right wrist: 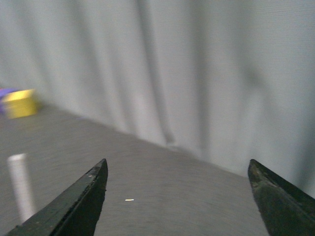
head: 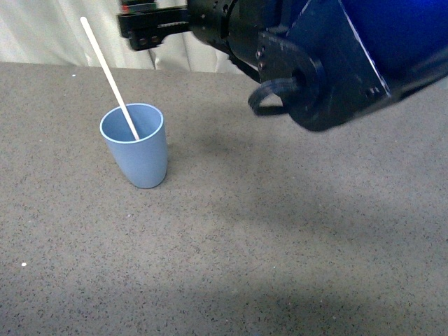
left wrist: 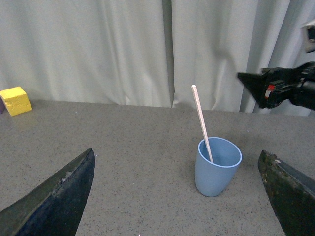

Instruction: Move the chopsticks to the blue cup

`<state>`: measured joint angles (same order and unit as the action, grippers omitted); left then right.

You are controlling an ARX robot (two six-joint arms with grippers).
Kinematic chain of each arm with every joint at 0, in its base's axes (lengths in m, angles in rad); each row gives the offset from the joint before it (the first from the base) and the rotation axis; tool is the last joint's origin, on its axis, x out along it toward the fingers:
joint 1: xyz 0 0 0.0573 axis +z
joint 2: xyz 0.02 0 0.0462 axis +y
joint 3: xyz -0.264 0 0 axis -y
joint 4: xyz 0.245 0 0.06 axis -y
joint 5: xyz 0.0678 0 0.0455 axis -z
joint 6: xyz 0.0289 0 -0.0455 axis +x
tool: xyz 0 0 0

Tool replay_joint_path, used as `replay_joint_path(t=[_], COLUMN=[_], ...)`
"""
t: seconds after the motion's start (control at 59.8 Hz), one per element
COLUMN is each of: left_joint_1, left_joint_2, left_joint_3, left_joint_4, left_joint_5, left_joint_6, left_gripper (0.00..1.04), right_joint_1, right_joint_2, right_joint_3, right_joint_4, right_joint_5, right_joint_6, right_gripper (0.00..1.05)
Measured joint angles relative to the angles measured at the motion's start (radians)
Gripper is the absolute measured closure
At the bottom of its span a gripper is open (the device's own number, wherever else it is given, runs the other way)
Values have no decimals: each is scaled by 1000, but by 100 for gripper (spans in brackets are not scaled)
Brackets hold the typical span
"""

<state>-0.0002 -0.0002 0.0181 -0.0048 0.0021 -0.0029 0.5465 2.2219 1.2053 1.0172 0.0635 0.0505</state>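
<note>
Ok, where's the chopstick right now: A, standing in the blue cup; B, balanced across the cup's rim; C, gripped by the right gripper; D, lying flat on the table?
A: the chopstick has its lower end down inside the blue cup and slants up out past the rim.

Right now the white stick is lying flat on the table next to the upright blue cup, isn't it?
Not quite. The white stick is not lying flat next to the upright blue cup; it stands inside it, leaning against the rim. The front view shows this.
</note>
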Motion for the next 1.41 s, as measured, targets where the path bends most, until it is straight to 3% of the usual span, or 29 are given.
replay_joint_path(t=[0.067,0.134,0.234,0.452,0.887,1.405], left_joint_1=[0,0,0,0,0,0], left_joint_2=[0,0,0,0,0,0], left_joint_3=[0,0,0,0,0,0], left_joint_4=[0,0,0,0,0,0], left_joint_5=[-3,-3,-3,-2,-2,-3], left_joint_6=[0,0,0,0,0,0], left_gripper=[7,7,7,7,7,7], right_joint_1=[-14,-51,-146,-247,-393,-542], right_joint_2=[-78,-172,-356,-581,-970,-1398], right_joint_3=[-138,-274,-516,-787,-1057,-1181], right_joint_4=[69,121,193,168,68,-234], right_joint_5=[238,363,337,230,85,-58], right_joint_6=[-22,-32,-43,-51,-51,-50], right_gripper=[34,45,68,104,104,104])
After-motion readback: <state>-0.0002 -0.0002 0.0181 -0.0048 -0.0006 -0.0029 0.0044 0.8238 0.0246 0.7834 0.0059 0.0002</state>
